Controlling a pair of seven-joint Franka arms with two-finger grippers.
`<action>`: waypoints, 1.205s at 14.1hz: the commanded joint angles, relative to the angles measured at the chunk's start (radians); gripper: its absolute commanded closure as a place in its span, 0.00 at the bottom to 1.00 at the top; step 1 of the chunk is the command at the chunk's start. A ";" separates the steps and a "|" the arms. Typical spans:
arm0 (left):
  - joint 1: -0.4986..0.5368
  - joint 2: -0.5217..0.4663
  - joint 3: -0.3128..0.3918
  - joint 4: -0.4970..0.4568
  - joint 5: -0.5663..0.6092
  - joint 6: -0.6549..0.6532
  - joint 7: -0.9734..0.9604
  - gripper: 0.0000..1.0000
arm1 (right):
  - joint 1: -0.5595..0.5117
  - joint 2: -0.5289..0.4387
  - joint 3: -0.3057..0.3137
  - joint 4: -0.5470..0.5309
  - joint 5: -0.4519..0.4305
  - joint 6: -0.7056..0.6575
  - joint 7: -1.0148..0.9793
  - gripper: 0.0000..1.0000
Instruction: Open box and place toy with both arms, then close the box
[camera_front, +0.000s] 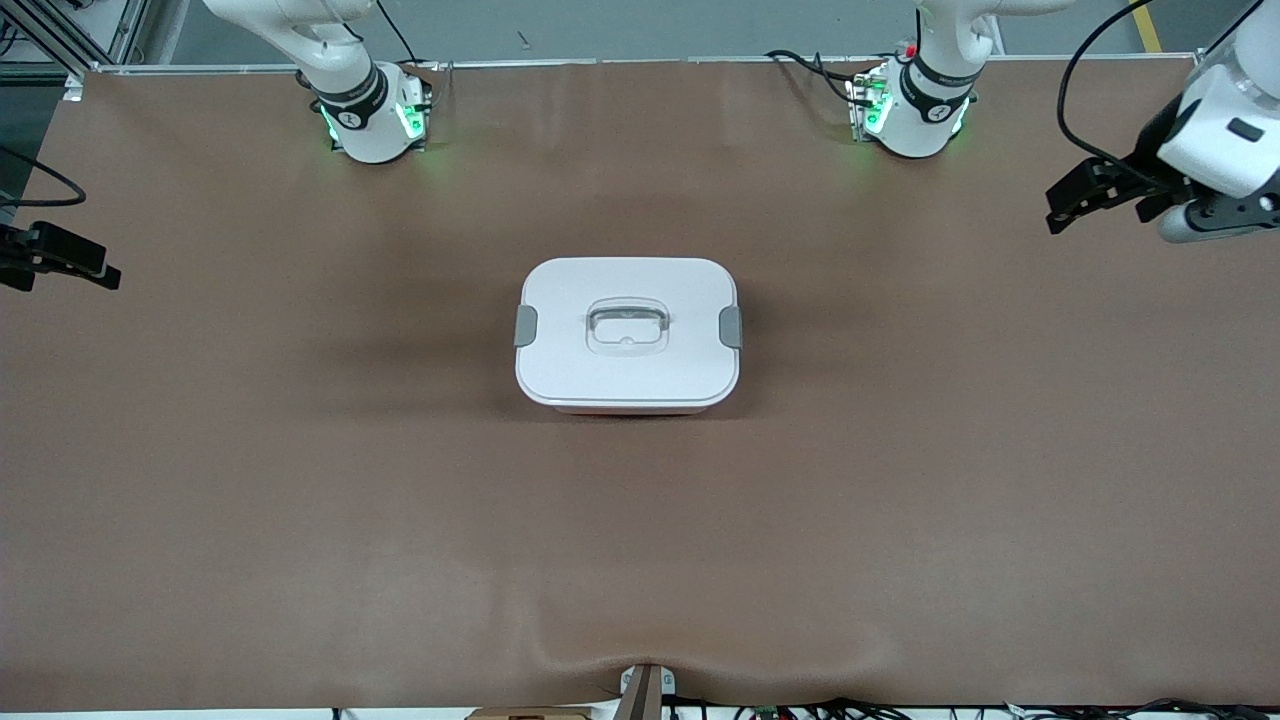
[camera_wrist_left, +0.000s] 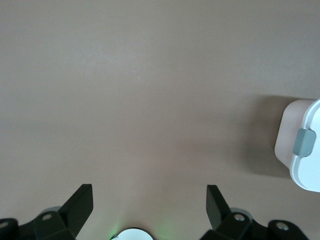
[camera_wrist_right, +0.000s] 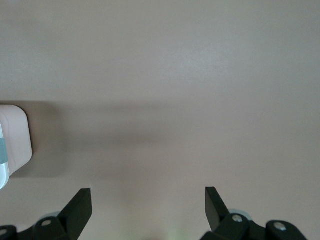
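Front view: the box (camera_front: 628, 335) sits near the middle of the table (camera_front: 300, 520), well away from every edge, with its white lid (camera_front: 627, 300) seated flat. A grey latch (camera_front: 525, 326) shows at the end toward my right arm, and a second latch (camera_front: 731, 327) at the end toward my left arm. No toy is visible anywhere on the table. My left gripper (camera_front: 1075, 205) hangs high over the table at the left arm's end; my right gripper (camera_front: 60, 262) hangs high over the table at the right arm's end. Both are well apart from the box.

Left wrist view: my left gripper (camera_wrist_left: 150, 202) has its fingers spread wide with nothing between them — only bare table shows below. One corner of the box and one latch are in sight.

Right wrist view: my right gripper (camera_wrist_right: 148, 202) is likewise spread wide and holds nothing; a box corner shows at the margin.

Judgement: a shut box with both arms parked fits either stage — lid yet to come off, or toy already inside and lid back on. The pictures do not settle which, so I name no next move.
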 joint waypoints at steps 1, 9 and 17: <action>0.010 -0.029 -0.005 -0.026 -0.014 0.016 -0.003 0.00 | -0.006 -0.013 0.003 -0.007 -0.013 -0.007 0.006 0.00; 0.045 0.002 0.003 0.044 -0.002 -0.008 0.050 0.00 | -0.001 -0.013 0.003 -0.007 -0.016 -0.012 0.007 0.00; 0.042 0.011 -0.001 0.044 0.000 -0.008 0.120 0.00 | -0.001 -0.004 0.003 0.001 -0.016 -0.004 0.016 0.00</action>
